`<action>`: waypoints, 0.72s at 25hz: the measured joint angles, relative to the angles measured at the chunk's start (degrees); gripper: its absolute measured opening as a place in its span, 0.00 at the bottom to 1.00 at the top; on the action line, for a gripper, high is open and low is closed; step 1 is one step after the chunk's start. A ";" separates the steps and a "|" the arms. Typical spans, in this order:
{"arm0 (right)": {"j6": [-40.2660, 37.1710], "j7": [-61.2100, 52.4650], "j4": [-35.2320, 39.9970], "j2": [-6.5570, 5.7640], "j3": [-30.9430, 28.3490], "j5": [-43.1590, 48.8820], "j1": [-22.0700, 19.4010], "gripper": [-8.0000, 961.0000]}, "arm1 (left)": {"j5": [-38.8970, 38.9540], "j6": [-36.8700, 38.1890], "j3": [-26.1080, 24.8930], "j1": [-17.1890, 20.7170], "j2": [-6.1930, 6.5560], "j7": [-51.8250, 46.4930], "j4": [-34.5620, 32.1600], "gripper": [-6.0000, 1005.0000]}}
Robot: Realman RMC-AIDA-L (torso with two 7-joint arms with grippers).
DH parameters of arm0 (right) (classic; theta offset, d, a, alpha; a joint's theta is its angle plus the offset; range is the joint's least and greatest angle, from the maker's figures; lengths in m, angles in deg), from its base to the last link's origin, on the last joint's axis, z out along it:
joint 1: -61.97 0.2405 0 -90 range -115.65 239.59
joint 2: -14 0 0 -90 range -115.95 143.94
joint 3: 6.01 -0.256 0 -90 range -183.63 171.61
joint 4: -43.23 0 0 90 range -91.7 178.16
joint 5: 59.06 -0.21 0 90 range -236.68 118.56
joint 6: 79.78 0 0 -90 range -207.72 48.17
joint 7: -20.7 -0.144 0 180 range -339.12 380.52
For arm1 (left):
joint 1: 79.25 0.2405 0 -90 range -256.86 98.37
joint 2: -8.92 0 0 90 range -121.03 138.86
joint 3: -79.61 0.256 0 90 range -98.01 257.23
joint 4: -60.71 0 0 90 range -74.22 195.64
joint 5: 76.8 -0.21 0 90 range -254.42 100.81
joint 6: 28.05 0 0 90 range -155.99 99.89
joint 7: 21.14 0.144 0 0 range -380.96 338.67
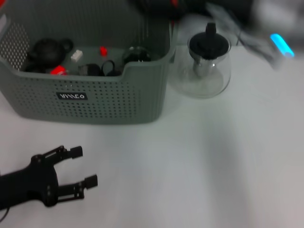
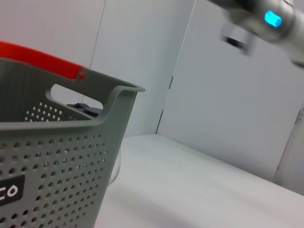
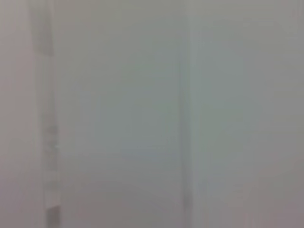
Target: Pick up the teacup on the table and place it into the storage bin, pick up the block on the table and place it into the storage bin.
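Note:
The grey perforated storage bin (image 1: 95,102) stands at the back left of the white table; its wall (image 2: 57,180) and orange-red handle piece (image 2: 42,59) fill the left part of the left wrist view. Inside it lie a small red block (image 1: 103,50), another red piece (image 1: 58,70) and a round glassy teacup (image 1: 137,55) by the right wall. My left gripper (image 1: 81,167) rests low over the table's front left, in front of the bin, open and holding nothing. My right arm (image 1: 280,45) is a blur at the back right with a cyan light; its gripper does not show.
A glass teapot (image 1: 205,64) with a black lid stands just right of the bin. The bin also holds a black teapot (image 1: 47,50), dark cups (image 1: 97,70) and a small white piece (image 1: 76,55). The right arm (image 2: 273,19) hangs high in the left wrist view.

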 joint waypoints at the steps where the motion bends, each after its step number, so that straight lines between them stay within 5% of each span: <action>1: -6.01 3.75 -0.23 -0.10 -1.25 -0.99 -3.06 0.88 | -0.13 -0.02 -0.03 0.03 0.04 0.07 -0.04 0.91; 5: -23.05 11.61 -1.35 -0.07 -7.87 3.30 -14.68 0.95 | -0.23 0.39 -0.15 0.03 0.39 0.25 -0.71 0.91; 9: -26.47 12.98 -4.54 0.26 -12.07 9.72 -20.33 0.97 | -0.69 1.31 0.67 -0.40 1.04 0.61 -1.32 0.91; 18: -29.07 28.87 -30.55 0.03 -11.47 14.03 -12.53 0.96 | -3.19 2.68 8.38 -3.38 0.94 2.68 -0.81 0.91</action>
